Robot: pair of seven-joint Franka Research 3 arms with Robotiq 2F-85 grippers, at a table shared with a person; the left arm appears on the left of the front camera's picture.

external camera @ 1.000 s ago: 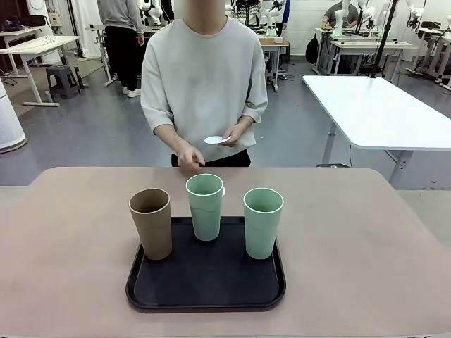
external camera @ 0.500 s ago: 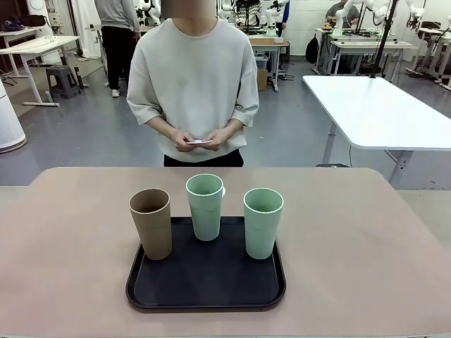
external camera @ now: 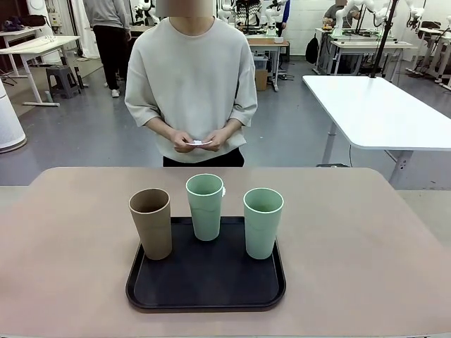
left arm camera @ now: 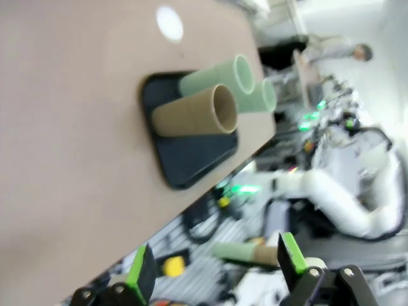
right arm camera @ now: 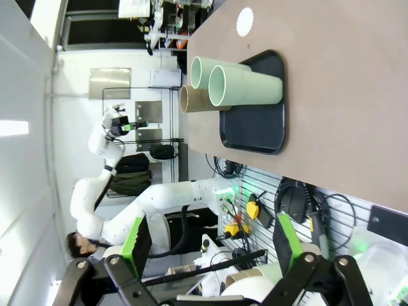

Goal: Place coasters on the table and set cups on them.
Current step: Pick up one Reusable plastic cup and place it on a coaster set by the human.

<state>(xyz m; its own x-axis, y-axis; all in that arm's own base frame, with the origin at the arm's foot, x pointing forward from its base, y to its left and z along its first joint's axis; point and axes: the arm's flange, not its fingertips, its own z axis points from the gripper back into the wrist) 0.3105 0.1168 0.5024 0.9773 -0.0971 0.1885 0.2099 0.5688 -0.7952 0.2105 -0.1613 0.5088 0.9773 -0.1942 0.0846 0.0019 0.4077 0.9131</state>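
Your left claw (left arm camera: 215, 252) and right claw (right arm camera: 211, 224) sit wide open and empty, probably because the person's hands (external camera: 184, 141) hold the coasters (external camera: 199, 142) past the tabletop's (external camera: 352, 246) far edge.

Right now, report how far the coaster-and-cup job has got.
Done: one coaster lies on the table beyond the tray. In hand: the person's hands hold something thin and white, likely another coaster. Left: the brown cup and two green cups stand on the tray, none on a coaster. The left pincer and right pincer are open and empty.
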